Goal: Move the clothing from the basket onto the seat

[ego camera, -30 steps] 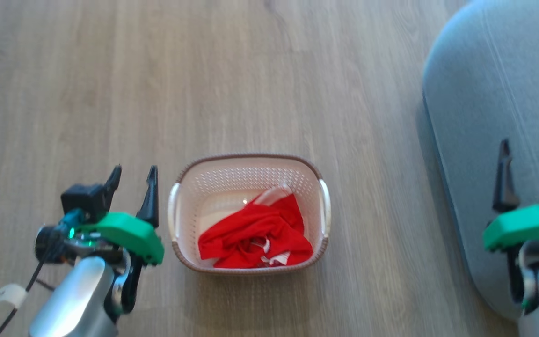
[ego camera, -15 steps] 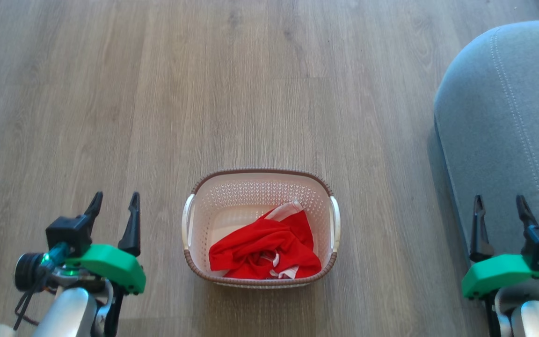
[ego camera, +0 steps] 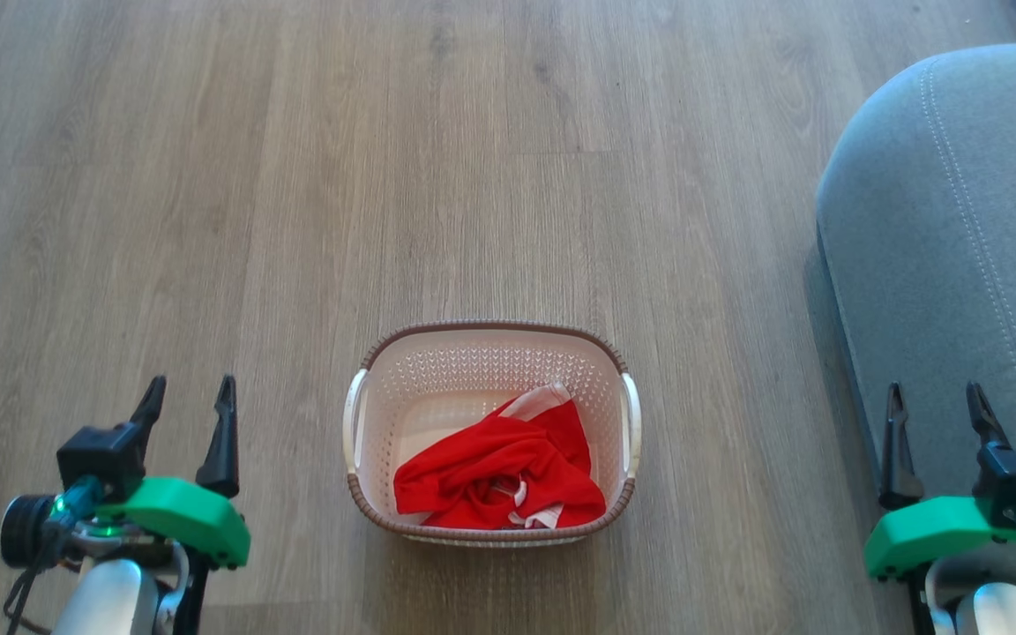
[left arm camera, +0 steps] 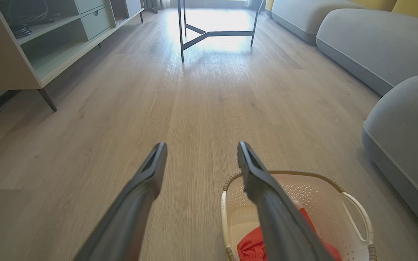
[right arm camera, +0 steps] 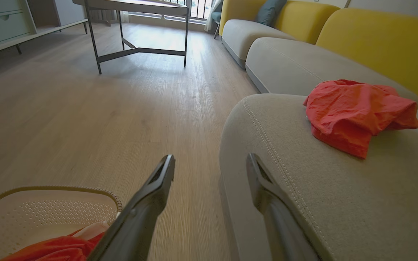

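**STATUS: GRIPPERS OPEN AND EMPTY, CLOTHING IN BASKET**

The left gripper (ego camera: 190, 390) hangs above the floor (ego camera: 296, 176) near the basket (ego camera: 490, 327), on the side of its left handle (ego camera: 351, 422). Its fingers are spread wide and hold nothing. The right gripper (ego camera: 933, 392) sits over the near edge of the seat (ego camera: 958, 220), also wide and empty.

Red clothing (ego camera: 499, 476) lies crumpled in the near half of the basket (white trim shows at its edges). A second red garment (right arm camera: 354, 112) already rests on the seat, well apart from the right gripper.

Judgement: the task is partly complete. The open grippers on either side of the basket suit a fresh descent into it. The left gripper is nearer. Loose folds may slip from a shallow pinch.
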Available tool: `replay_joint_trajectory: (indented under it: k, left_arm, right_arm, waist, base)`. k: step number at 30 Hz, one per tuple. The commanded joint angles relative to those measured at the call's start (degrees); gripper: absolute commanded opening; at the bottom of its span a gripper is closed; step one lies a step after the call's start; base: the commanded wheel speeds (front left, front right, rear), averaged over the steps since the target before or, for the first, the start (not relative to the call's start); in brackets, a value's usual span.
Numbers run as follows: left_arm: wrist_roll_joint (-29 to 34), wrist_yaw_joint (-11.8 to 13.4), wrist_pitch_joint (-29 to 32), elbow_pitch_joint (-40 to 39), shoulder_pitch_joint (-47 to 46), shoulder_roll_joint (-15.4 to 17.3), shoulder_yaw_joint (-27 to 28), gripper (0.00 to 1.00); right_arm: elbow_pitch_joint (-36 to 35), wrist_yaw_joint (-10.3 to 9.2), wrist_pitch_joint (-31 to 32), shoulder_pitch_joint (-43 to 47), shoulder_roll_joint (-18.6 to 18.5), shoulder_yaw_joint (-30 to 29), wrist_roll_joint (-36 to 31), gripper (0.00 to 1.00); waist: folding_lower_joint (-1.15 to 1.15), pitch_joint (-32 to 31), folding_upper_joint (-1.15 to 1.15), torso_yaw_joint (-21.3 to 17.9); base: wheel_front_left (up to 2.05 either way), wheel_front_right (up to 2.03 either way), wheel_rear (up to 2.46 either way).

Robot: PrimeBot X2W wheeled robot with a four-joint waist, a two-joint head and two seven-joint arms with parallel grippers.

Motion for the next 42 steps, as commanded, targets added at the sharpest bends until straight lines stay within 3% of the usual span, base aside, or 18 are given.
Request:
replay_joint_trajectory:
  k: [1,24,34,42]
  left_arm:
    - [0.59,-0.30,-0.54,-1.50,-1.57,0.48,2.60,1.00]
    - [6.31,-4.18,-0.54,-0.39,-3.28,-3.01,7.43,1.00]
    - [8.36,-4.65,-0.54,0.29,-10.67,-3.84,3.76,1.00]
    - [10.96,-4.79,-0.27,4.98,-20.53,-4.11,-2.56,1.00]
  right_arm:
    - [-2.15,0.40,-0.75,-0.16,-0.39,0.94,-0.46,1.00]
    - [-4.52,0.40,-0.76,-0.91,-0.28,-0.08,1.14,1.00]
    - [-6.59,0.40,-0.76,-8.36,-0.27,0.30,0.22,1.00]
    - [-7.65,0.40,-0.76,-15.84,-0.58,0.76,0.54,1.00]
  waist:
    - [0.00,-0.02,0.00,0.00]
    - [0.00,3.22,0.00,-0.35]
    - [0.00,14.97,0.00,-1.59]
    - [0.00,26.09,0.00,-2.97]
  base:
    - [0.00,0.00,0.00]
    - [0.00,0.00,0.00]
    - [0.00,0.00,0.00]
    - [0.00,0.00,0.00]
